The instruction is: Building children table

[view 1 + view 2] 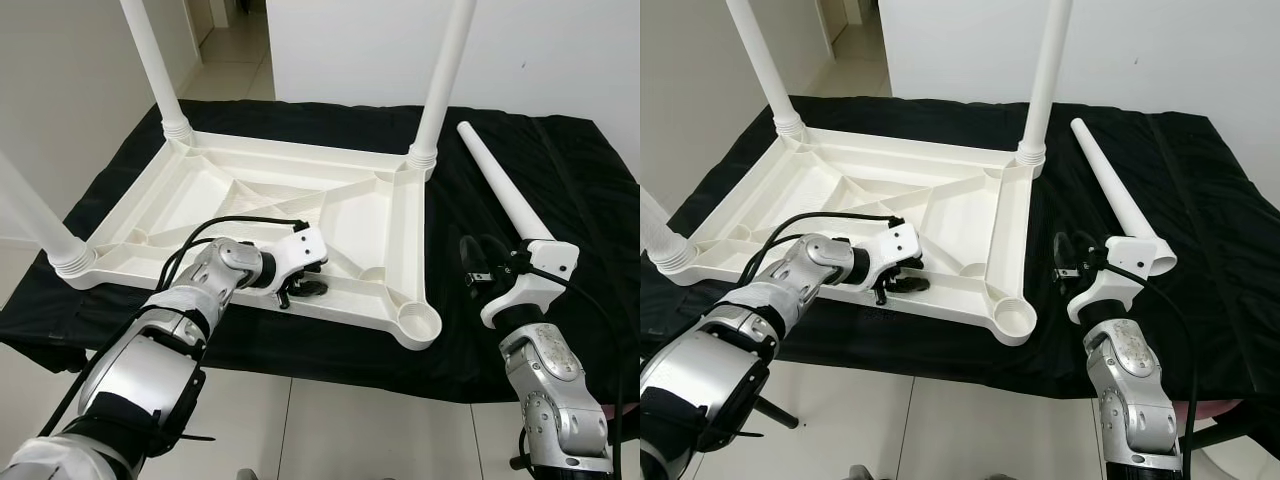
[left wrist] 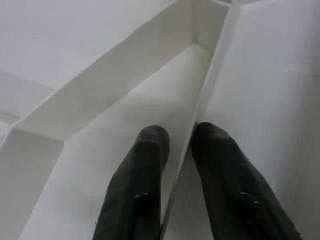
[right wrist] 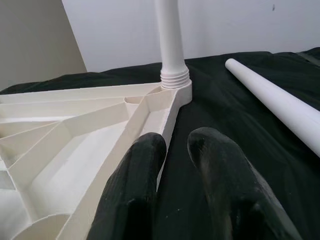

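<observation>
Left eye view: table [image 1: 250, 195] lies inverted on black cloth [image 1: 560, 170], one socket [image 1: 420, 325] bare; left claw [image 1: 300, 290] straddles a rib, slightly open, right claw [image 1: 478, 268] parted, empty, could nudge loose leg [image 1: 500, 185] rolling.

You see a white table [image 1: 300, 190] of smooth, slightly shiny plastic. It lies on soft, dull black cloth [image 1: 560, 190]. Your arms look like shiny silver metal.

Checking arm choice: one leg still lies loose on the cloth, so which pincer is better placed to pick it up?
Right, probably. The right pincer hovers beside the loose leg and near the empty socket; the left pincer straddles a rib inside the tabletop.
</observation>
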Available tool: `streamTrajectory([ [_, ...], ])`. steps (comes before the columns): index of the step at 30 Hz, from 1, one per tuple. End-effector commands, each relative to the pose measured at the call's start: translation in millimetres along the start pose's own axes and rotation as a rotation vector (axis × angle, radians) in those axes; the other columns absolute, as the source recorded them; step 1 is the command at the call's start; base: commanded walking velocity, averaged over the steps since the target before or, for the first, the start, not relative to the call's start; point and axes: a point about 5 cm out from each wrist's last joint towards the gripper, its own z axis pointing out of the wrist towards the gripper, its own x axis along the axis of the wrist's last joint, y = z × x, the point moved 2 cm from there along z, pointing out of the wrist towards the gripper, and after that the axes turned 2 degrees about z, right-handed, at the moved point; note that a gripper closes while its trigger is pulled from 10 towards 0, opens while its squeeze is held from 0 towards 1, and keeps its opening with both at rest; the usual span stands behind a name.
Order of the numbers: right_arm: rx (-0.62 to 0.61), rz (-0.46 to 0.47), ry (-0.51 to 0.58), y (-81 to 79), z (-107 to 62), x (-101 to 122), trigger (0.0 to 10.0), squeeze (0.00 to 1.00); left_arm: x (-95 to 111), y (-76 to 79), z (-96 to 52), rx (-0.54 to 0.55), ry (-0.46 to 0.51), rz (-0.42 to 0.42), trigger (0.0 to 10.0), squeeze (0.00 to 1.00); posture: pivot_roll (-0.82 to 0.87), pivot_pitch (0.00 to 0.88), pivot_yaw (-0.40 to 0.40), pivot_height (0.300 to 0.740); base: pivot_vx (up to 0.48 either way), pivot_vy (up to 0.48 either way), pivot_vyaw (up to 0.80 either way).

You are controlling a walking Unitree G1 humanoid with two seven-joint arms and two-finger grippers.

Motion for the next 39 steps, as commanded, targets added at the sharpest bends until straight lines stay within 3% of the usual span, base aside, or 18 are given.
streamTrajectory([
  [1,-0.008,0.005,-0.004,1.1,0.6,-2.5,10.0,0.00,-9.6,-2.2,-2.6,0.052,-0.024,-0.050,0.0,0.00,-0.16,0.033,0.081,0.740,0.000,0.000,0.00],
  [12,-0.007,0.006,-0.003,0.8,1.3,-2.6,10.0,0.00,-6.4,-7.2,-2.4,0.102,-0.015,-0.067,0.0,0.00,-0.16,0.031,0.079,0.740,0.000,0.000,0.00],
  [13,-0.006,0.007,-0.002,0.3,1.9,-2.6,10.0,0.00,-4.8,-8.6,-1.8,0.115,-0.013,-0.072,1.9,0.00,-0.16,0.031,0.079,0.740,0.000,0.000,0.00],
  [14,-0.004,0.007,-0.002,-0.1,2.5,-2.6,10.0,0.00,-2.6,-6.6,0.3,0.109,-0.002,-0.068,10.0,0.00,-0.16,0.031,0.077,0.740,0.000,0.000,0.00],
  [18,-0.003,0.007,-0.001,-0.1,2.8,-2.8,10.0,0.00,-0.4,-1.2,3.2,0.082,0.016,-0.058,10.0,0.00,-0.16,0.031,0.077,0.740,0.000,0.000,0.00],
  [19,-0.004,0.006,-0.002,0.4,2.9,-3.3,10.0,0.00,0.3,1.7,4.0,0.065,0.032,-0.059,10.0,0.88,-0.16,0.031,0.077,0.740,0.000,0.000,0.00],
  [20,-0.007,0.005,-0.002,0.9,3.0,-3.8,10.0,0.00,0.8,4.0,4.2,0.048,0.045,-0.061,10.0,1.00,-0.16,0.031,0.077,0.740,0.000,0.000,0.00],
  [26,-0.031,0.003,-0.001,2.9,5.2,-6.6,10.0,0.00,8.6,7.4,2.6,0.017,0.099,-0.021,10.0,1.00,-0.16,0.031,0.077,0.740,0.000,0.000,0.00],
  [27,-0.048,0.000,0.001,4.6,6.4,-7.8,10.0,0.00,13.0,7.6,1.9,0.013,0.125,-0.020,10.0,0.75,-0.16,0.031,0.077,0.740,0.000,0.000,0.00],
  [28,-0.111,-0.011,0.004,11.5,10.7,-10.7,10.0,0.00,29.9,8.6,-1.7,0.002,0.227,-0.039,10.0,0.00,-0.16,0.031,0.077,0.740,0.000,0.000,0.00],
  [33,-0.134,-0.018,0.006,14.0,12.4,-11.5,10.0,0.00,36.3,8.9,-3.6,-0.001,0.266,-0.053,10.0,0.00,-0.16,0.031,0.077,0.740,0.000,0.000,0.00],
  [35,-0.204,-0.020,0.013,20.2,21.1,-14.2,10.0,0.00,61.7,1.7,-15.1,0.066,0.417,-0.129,10.0,0.00,-0.13,0.010,0.069,0.740,0.000,0.000,0.00],
  [36,-0.204,-0.020,0.013,20.2,21.1,-14.2,10.0,0.00,61.7,1.7,-15.1,0.066,0.417,-0.129,10.0,0.00,-0.13,0.010,0.069,0.740,0.000,0.000,0.00],
  [38,-0.268,-0.020,0.017,24.2,29.3,-17.2,10.0,0.00,82.7,-6.9,-28.8,0.155,0.541,-0.194,10.0,0.00,-0.12,0.001,0.057,0.740,0.000,0.000,0.00],
  [39,-0.268,-0.020,0.017,24.2,29.3,-17.2,10.0,0.00,82.7,-6.9,-28.8,0.155,0.541,-0.194,10.0,0.00,-0.12,0.001,0.057,0.740,0.000,0.000,0.00],
])
